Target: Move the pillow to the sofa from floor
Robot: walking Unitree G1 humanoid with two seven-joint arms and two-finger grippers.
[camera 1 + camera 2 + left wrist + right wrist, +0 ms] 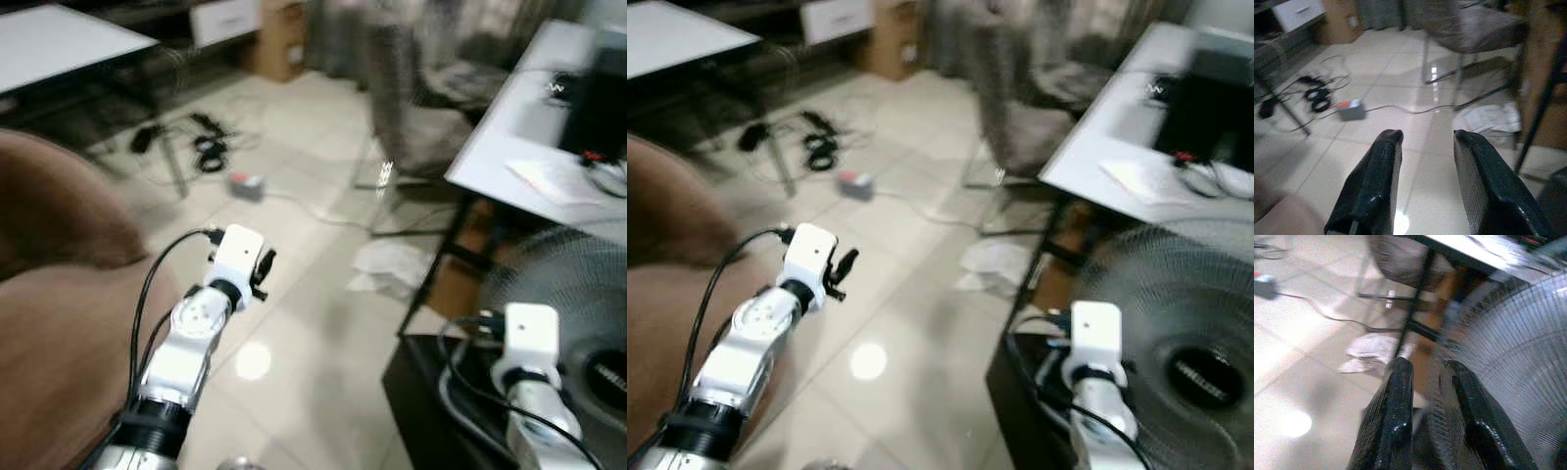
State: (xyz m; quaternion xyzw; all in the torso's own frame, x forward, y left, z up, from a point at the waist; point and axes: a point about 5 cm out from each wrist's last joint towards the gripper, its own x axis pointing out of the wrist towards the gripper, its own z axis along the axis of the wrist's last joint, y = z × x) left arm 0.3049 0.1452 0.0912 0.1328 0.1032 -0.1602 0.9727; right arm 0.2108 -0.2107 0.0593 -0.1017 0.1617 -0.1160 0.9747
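Left eye view: glossy tiled floor [294, 294], cables [206, 147].

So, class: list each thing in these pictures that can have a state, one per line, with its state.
Left gripper: jaws open, empty, raised over the floor.
Right gripper: jaws open, empty, beside the fan.
Fan: upright; running or not cannot be told.
Power strip: lying on the floor, cable attached.
White cloth: crumpled on the floor by the table leg.
Chair: upright, unoccupied.
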